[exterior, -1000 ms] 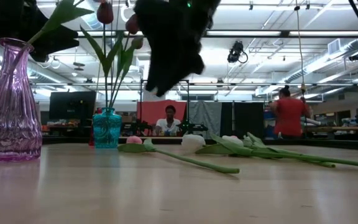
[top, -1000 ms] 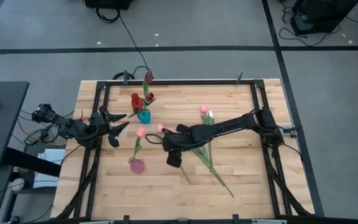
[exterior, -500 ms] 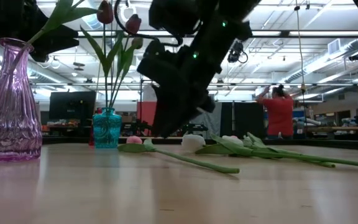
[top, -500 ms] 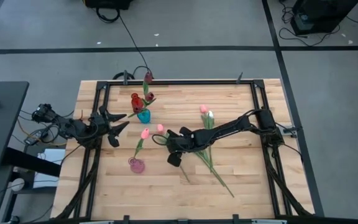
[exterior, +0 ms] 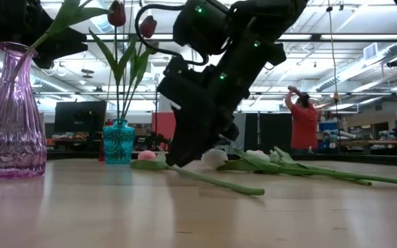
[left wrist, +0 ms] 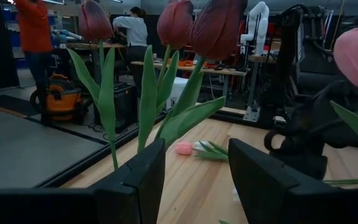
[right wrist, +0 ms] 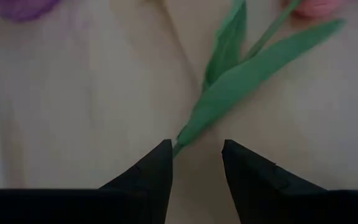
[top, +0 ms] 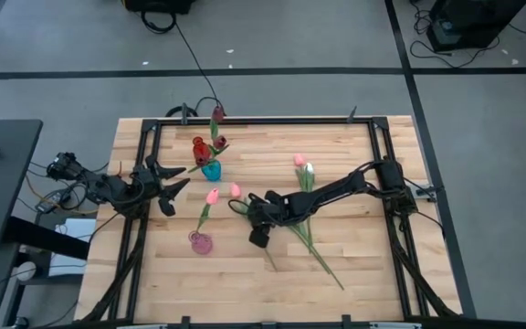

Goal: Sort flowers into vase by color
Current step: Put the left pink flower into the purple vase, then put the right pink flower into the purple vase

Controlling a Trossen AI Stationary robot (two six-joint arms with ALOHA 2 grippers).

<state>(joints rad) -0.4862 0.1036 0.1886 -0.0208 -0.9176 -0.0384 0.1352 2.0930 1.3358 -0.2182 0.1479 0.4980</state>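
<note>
Three loose artificial tulips with thin green stems lie on the pale wooden table (top: 354, 265): a pink-headed tulip (top: 236, 189) near the middle, and a second pink one (top: 299, 160) with a white one (top: 308, 168) just beyond it. The right gripper (right wrist: 196, 163) is down over the near pink tulip's stem (right wrist: 180, 147), its dark fingers (right wrist: 148, 177) parted with the stem's lower end and a long leaf (right wrist: 253, 71) between them, nothing clamped. One pink tulip (top: 212, 196) already stands in the ribbed purple glass vase (top: 200, 243), and dark maroon tulips (left wrist: 216, 28) fill the small teal glass vase (top: 211, 171). The left gripper (left wrist: 194, 177) waits open at the table's left edge, holding nothing. The flower looks very light, with a springy, slippery stem and floppy leaves; I would pinch the bare stem below the leaf, since a grip on the leaf alone would likely let it swing or slip
</note>
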